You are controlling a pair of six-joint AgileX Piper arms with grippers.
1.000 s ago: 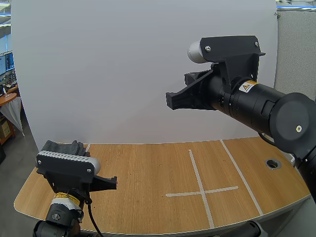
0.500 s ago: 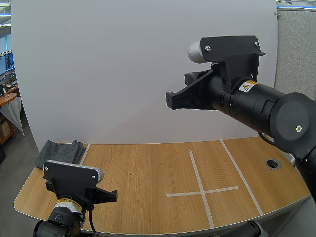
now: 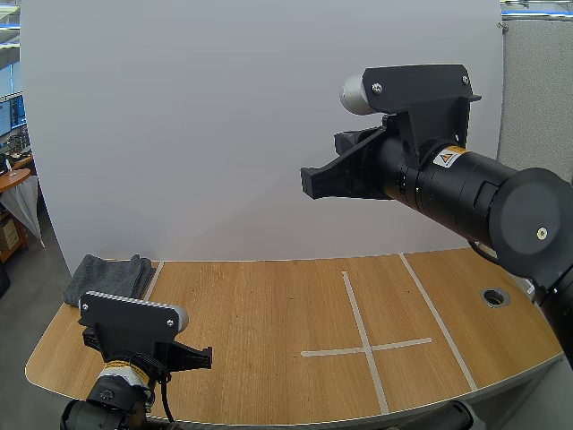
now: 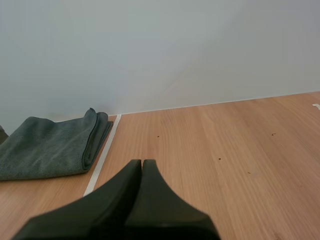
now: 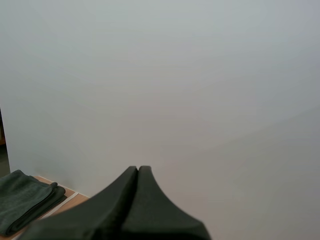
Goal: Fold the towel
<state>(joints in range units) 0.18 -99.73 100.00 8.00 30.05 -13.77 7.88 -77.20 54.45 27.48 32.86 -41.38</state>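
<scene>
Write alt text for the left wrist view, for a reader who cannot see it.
A folded grey-green towel lies on a wooden table at the foot of a white wall, beside a strip of white tape. The left gripper, shut on nothing, hangs near the tape, clear of the towel.

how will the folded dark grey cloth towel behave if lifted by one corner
Probably floppy: the folded dark grey cloth towel shows a soft rounded fold, so its layers would likely droop open. It lies flat and thin, so likely light.
</scene>
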